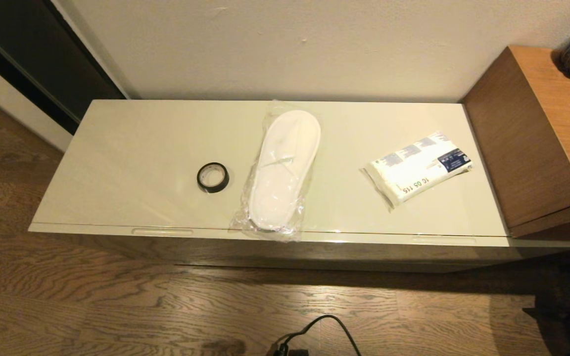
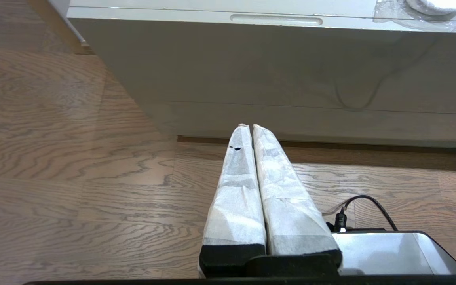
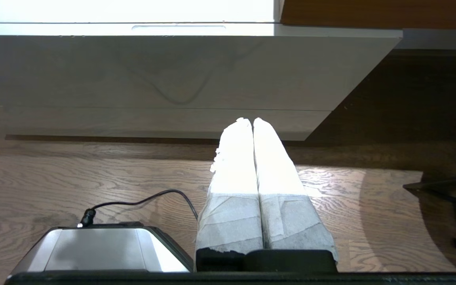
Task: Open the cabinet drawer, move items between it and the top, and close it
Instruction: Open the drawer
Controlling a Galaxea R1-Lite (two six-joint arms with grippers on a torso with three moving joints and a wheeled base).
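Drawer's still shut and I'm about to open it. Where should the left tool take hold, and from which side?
Probably hook the oblong recessed handle slot on the drawer front's top edge, coming from above and in front, then pull toward the robot. The glossy face offers no knob.

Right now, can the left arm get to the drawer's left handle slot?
Probably yes. The left end effector hangs shut, low before the cabinet front, apart from it. Nothing lies between it and the handle slot; the slipper overhangs further along.

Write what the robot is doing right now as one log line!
drawer: closed | tape roll, slipper, packet: on top | left gripper, right gripper: low before cabinet, shut
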